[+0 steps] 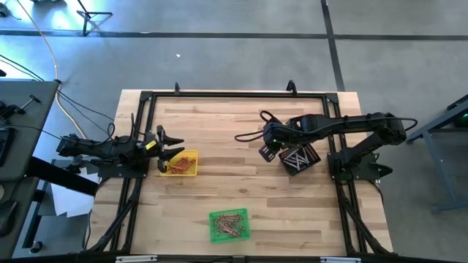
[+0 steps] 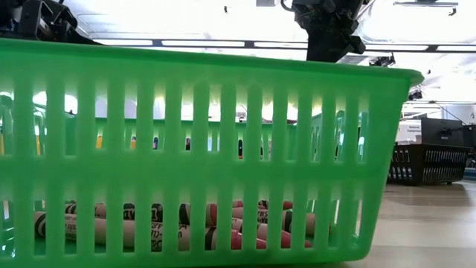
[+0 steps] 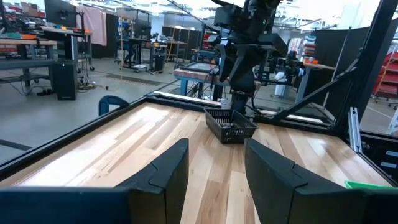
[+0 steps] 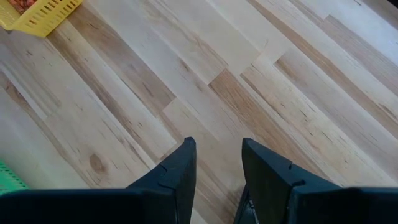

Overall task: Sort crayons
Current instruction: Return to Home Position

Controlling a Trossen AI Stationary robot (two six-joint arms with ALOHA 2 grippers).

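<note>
Left claw [image 3: 214, 163] gaped empty beside the yellow tray [image 1: 196, 165], right claw [image 4: 216, 163] open by the black tray [image 1: 313, 155]; crayons [image 1: 229, 223] lay in the green tray [image 1: 212, 228]. Best retreat high, clear of rims.

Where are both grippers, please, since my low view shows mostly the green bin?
Observer: The left gripper is open, at the yellow bin's edge nearest its arm.
Operator: And the right one?
Observer: The right gripper is open, over bare wood beside the black bin.
Operator: Any loose crayons?
Observer: None on the table; all crayons I see are binned.
</note>
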